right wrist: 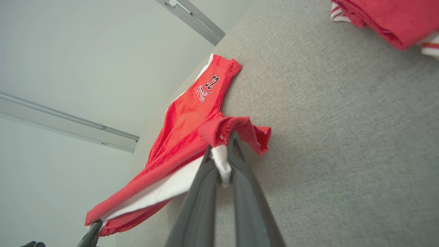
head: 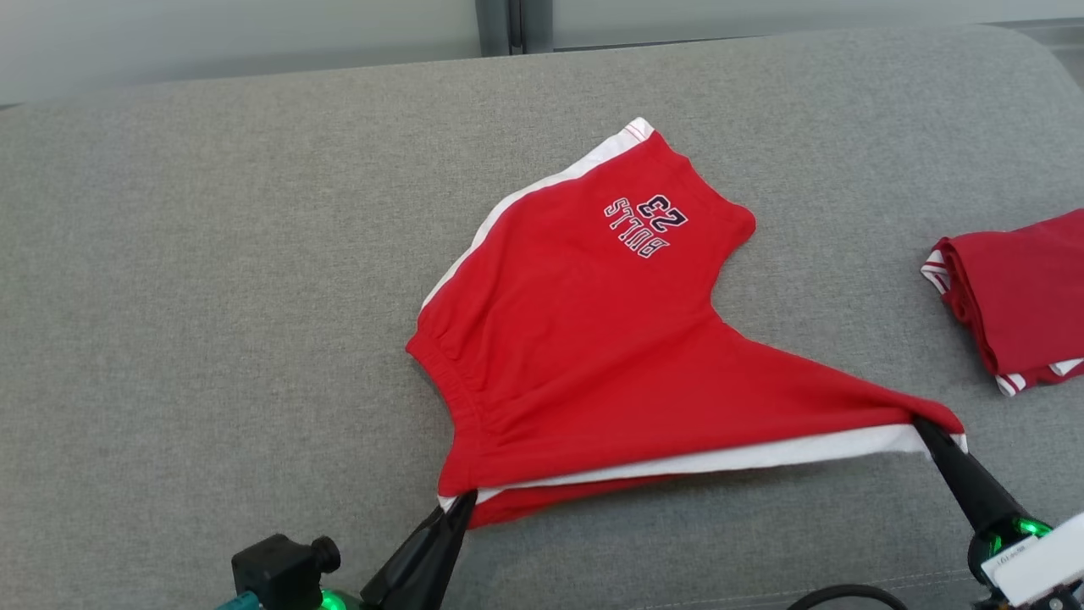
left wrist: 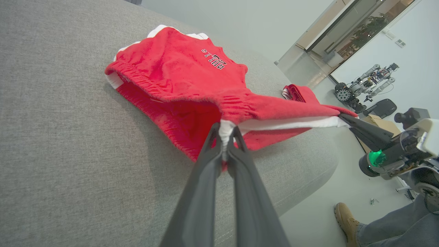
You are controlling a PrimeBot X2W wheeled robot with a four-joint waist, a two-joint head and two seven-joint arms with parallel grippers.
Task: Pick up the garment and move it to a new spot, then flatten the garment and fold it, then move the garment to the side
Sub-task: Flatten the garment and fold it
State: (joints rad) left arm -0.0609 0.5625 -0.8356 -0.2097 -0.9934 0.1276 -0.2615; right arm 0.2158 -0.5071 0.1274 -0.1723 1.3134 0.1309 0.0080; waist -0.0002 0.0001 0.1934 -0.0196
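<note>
Across the middle of the grey cushion [head: 212,254], head view: red shorts [head: 584,339] lie spread, near edge held taut between left pincer [head: 464,501] and right pincer [head: 921,425], each clamped on a corner. Left wrist view: fingers [left wrist: 205,164] pinch white trim, shorts beyond. Right wrist view: fingers grip white hem.

The garment [head: 593,339] lies on the cushion [head: 212,296] at the middle of the head view, one leg reaching toward the upper middle. Its near edge hangs just off the cushion, strung between the left gripper [head: 464,501] at bottom centre and the right gripper [head: 923,426] at lower right (each pinches a corner). A folded garment [head: 1016,296] lies at the right edge, well apart.
</note>
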